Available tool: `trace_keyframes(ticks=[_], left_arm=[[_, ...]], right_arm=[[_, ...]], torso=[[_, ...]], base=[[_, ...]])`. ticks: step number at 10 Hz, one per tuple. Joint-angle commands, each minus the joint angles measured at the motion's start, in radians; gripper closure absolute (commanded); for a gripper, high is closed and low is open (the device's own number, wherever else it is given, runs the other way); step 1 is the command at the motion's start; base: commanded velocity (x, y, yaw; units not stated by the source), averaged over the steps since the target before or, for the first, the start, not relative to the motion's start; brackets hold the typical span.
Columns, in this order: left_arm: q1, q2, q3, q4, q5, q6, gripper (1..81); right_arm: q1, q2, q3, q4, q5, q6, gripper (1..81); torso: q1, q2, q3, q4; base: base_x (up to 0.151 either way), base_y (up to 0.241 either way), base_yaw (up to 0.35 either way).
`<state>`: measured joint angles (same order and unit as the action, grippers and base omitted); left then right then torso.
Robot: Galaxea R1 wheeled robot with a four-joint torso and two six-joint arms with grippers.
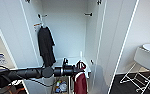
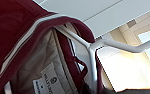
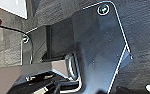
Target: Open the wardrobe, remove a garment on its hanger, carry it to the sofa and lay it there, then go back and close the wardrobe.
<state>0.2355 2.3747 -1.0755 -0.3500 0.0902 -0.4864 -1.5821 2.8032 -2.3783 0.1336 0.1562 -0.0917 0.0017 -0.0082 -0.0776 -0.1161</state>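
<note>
At lower centre of the head view, my left claw (image 1: 77, 70) was clenched on the hanger (image 2: 91, 47), the maroon garment (image 1: 80, 83) hanging below it, before the open wardrobe (image 1: 66, 30). My right claw's state I cannot tell.

Bright, even indoor light in head view; tall white open wardrobe (image 1: 66, 30) interior near washed out, faint shadow under long black hanging garment (image 1: 46, 46). Soft all over, door edges bowed toward frame sides. Left wrist view: strong backlit glare behind thin white plastic hanger (image 2: 96, 47), maroon jacket with white stripe (image 2: 18, 32) blurred up close. Right wrist view dimmer, dark carpeted floor (image 3: 143, 37) evenly lit.
</note>
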Motion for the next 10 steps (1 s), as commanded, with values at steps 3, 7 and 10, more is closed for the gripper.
trace_keyframes(ticks=[3,7,10], left_arm=[[-0.170,-0.004,0.029,0.019,-0.046,0.006,81.1],[-0.170,-0.003,0.032,0.019,-0.043,0.006,81.1],[-0.170,0.000,0.037,0.022,-0.038,0.006,81.1]], right_arm=[[0.020,-0.072,0.045,-0.025,-0.058,-0.005,1.0],[-0.005,-0.140,0.108,-0.048,-0.058,-0.005,1.0],[-0.005,-0.121,0.104,-0.046,-0.058,-0.005,1.0]], torso=[[0.000,0.000,0.000,0.000],[0.000,0.000,0.000,0.000],[0.000,0.000,0.000,0.000]], base=[[0.000,0.000,-0.226],[0.000,0.000,-0.244],[0.000,0.000,-0.252]])
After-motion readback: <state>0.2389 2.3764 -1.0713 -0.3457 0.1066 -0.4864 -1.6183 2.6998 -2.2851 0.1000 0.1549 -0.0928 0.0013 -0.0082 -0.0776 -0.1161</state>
